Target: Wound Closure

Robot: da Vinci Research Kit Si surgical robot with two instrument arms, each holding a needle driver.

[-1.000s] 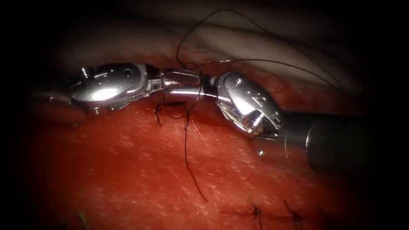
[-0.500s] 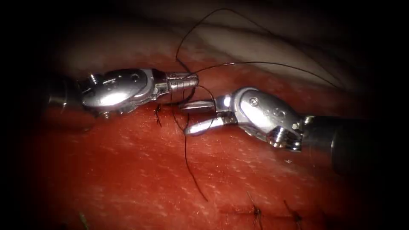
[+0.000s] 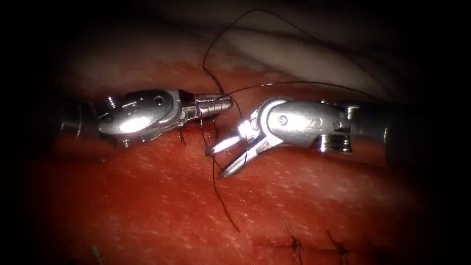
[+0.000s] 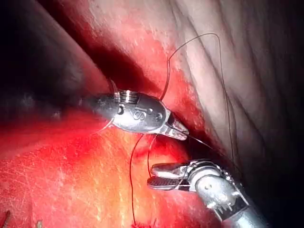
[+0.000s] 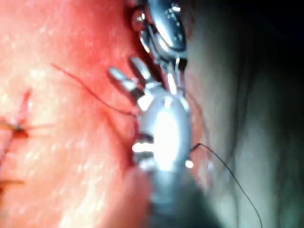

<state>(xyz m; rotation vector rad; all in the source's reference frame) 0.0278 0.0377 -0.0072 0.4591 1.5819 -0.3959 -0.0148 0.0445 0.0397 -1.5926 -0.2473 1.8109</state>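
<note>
My left tool (image 3: 228,104) lies over the red tissue (image 3: 147,196) with its jaws shut on the dark thread (image 3: 214,181). From those jaws one strand loops up over the pale tissue, one runs off to the right, and a tail hangs down across the red surface. My right tool (image 3: 217,161) comes in from the right, just below and right of the left tool's tip. Its jaws are open and hold nothing, and the hanging tail crosses the gap between them. The left wrist view has the left tool (image 4: 183,133) pinching thread and the right tool (image 4: 151,175) open. In the right wrist view the right tool (image 5: 123,66) stands open.
A tied stitch (image 3: 182,133) sits just under the left tool. Two more knotted stitches (image 3: 294,243) lie along a closed line at the lower right. Pale tissue (image 3: 304,54) rises behind both tools. Red fluid wets the surface.
The right tool has drawn back from the left tool's tip, swung downward and opened its jaws wide. The left tool shifted slightly right and down, still shut on the thread.
</note>
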